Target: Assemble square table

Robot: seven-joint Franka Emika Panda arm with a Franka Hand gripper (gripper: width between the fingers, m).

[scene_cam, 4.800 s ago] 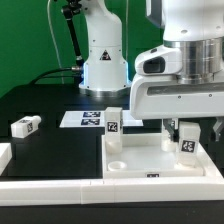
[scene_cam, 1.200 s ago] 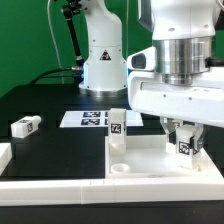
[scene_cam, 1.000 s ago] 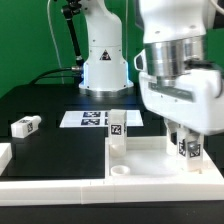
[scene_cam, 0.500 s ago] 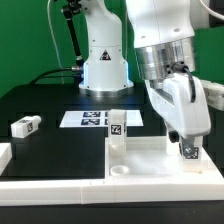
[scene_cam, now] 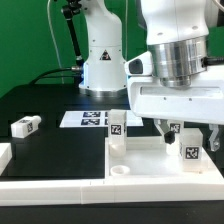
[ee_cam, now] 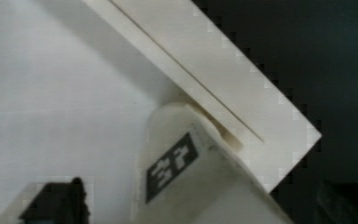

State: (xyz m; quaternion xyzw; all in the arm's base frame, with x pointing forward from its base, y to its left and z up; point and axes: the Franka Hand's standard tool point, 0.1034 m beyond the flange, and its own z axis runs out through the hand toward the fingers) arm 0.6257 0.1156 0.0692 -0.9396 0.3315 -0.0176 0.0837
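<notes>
My spread gripper [scene_cam: 190,136] hangs over a leg [scene_cam: 190,151] standing in the tabletop [scene_cam: 140,159] corner beneath it, a second leg [scene_cam: 116,124] upright nearby, a third leg [scene_cam: 25,126] loose farther off, evidently unfitted.

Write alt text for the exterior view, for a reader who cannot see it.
A white robot gripper hangs open astride an upright tagged leg at a corner of the white square table top. A second leg stands at another corner; a third leg lies apart on the black table.
</notes>
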